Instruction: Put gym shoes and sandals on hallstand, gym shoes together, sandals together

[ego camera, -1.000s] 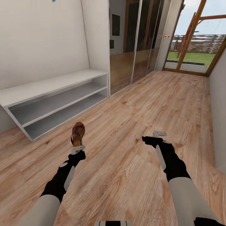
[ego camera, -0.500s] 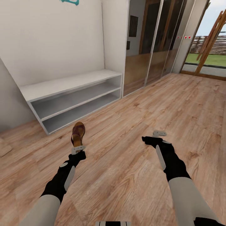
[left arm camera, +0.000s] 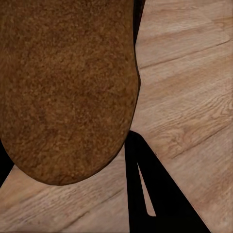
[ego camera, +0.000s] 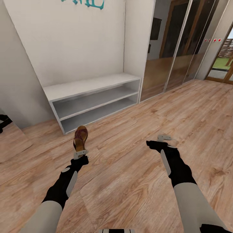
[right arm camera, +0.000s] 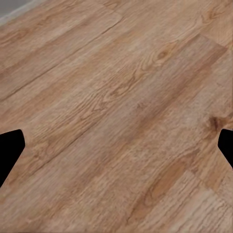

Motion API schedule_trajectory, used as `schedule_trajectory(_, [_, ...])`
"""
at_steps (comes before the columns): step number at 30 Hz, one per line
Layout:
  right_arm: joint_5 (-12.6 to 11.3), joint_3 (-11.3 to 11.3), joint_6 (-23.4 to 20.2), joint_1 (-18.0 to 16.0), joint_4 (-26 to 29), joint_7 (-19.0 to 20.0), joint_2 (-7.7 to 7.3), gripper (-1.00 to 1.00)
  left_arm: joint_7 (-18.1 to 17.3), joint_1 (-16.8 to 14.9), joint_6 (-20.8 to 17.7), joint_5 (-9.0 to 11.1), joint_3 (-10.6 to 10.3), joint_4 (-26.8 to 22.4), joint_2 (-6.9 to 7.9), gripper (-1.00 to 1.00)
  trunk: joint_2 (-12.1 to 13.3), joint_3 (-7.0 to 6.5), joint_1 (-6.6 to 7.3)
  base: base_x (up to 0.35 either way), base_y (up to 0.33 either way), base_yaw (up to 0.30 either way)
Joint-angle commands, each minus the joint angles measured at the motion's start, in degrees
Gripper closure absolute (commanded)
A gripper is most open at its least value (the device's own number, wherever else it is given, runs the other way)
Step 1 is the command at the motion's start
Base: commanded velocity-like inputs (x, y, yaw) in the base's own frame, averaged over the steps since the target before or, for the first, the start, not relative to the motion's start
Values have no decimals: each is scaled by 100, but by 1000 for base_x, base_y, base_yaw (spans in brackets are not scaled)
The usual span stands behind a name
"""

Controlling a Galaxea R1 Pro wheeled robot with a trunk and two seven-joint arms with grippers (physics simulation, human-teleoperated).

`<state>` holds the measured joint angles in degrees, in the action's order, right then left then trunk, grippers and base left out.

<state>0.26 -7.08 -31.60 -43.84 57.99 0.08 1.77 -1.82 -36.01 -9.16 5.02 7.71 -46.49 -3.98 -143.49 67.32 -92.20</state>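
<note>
My left gripper (ego camera: 80, 153) is clamped on one brown sandal (ego camera: 80, 137), held above the corridor floor (ego camera: 129, 181); my right gripper (ego camera: 164, 138) is spread wide, holding nothing. Hallstand (ego camera: 94, 84) ahead; teal wall lettering (ego camera: 85, 2) unreadable.

one sandal (ego camera: 80, 136) (brown), one hallstand (ego camera: 94, 84), two hands

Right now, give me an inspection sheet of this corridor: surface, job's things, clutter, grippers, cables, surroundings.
Surface: corridor floor of light wood-grain planks.
Job's things: one brown sandal held off the floor; hallstand ahead, both shelf compartments bare; gym shoes nothing seen.
Clutter: nothing seen.
Grippers: left gripper shut on the sandal; right gripper open, holding nothing, over bare floor.
Cables: nothing seen.
Surroundings: white wall with teal lettering, mirrored sliding doors, glazed door to a garden.
</note>
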Motion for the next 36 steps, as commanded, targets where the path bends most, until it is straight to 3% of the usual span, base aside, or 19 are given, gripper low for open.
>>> schedule_trajectory(1, [1, -12, -31, -1, 10, 1, 5, -100, -20, -3, -42, 34, 20, -9, -7, 100, -2, 2, 1, 0, 0, 284])
schedule_trajectory(36, [1, -12, -31, -1, 10, 1, 2, -100, -20, -3, -42, 34, 20, -7, -7, 100, -2, -106, 1, 0, 0, 284])
